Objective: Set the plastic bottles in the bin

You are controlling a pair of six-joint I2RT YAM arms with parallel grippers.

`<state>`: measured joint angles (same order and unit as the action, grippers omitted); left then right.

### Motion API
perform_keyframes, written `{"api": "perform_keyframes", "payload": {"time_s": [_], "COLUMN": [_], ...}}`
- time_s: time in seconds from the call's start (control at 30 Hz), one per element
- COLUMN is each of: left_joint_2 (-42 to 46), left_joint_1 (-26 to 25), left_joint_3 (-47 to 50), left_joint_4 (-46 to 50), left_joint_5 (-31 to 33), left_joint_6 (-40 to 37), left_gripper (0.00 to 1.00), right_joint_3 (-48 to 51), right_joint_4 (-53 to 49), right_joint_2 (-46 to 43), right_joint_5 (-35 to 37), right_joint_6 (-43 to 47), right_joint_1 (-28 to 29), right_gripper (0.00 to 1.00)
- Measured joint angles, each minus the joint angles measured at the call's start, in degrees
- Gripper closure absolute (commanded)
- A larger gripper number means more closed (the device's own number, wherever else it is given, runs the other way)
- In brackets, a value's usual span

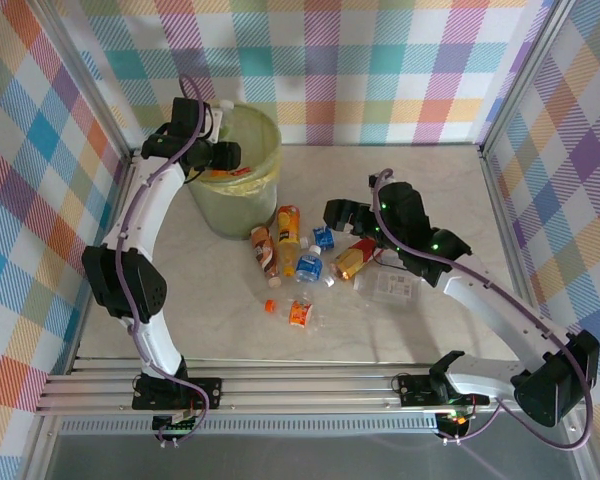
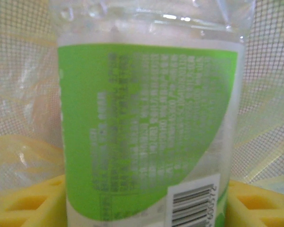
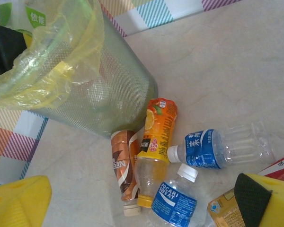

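My left gripper hangs over the bin, a pale-green mesh bucket with a yellow bag over its rim. In the left wrist view its yellow fingers press both sides of an upright clear bottle with a green label, the bin's mesh wall behind it. Several plastic bottles lie on the table right of the bin: a brown one, an orange one, two blue-labelled ones. My right gripper hovers open above them, holding nothing.
More bottles lie nearer the front: a red-and-yellow one, a clear one under the right arm, and a small orange one with an orange cap. Checked walls close in the table on three sides.
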<state>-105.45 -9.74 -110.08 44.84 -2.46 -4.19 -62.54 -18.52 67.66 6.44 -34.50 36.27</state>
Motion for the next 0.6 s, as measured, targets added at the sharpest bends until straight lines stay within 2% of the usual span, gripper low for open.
{"api": "perform_keyframes", "payload": {"time_s": [0.27,0.6], "left_joint_2": [-0.2,-0.1], "left_joint_1": [0.0,0.0], "left_joint_3": [-0.7,-0.7], "left_joint_4": [1.0,1.2], "left_joint_5": [0.0,0.0], "left_joint_6": [0.1,0.5], "left_gripper": [0.14,0.11], "right_joint_3": [-0.5,-0.5], "right_joint_4": [-1.3,-2.6], "right_joint_2": [0.2,0.5], "right_joint_5": [0.2,0.6], "right_joint_6": [-0.2,-0.7], "right_joint_1": [0.0,0.0], "right_gripper": [0.0,0.0]}}
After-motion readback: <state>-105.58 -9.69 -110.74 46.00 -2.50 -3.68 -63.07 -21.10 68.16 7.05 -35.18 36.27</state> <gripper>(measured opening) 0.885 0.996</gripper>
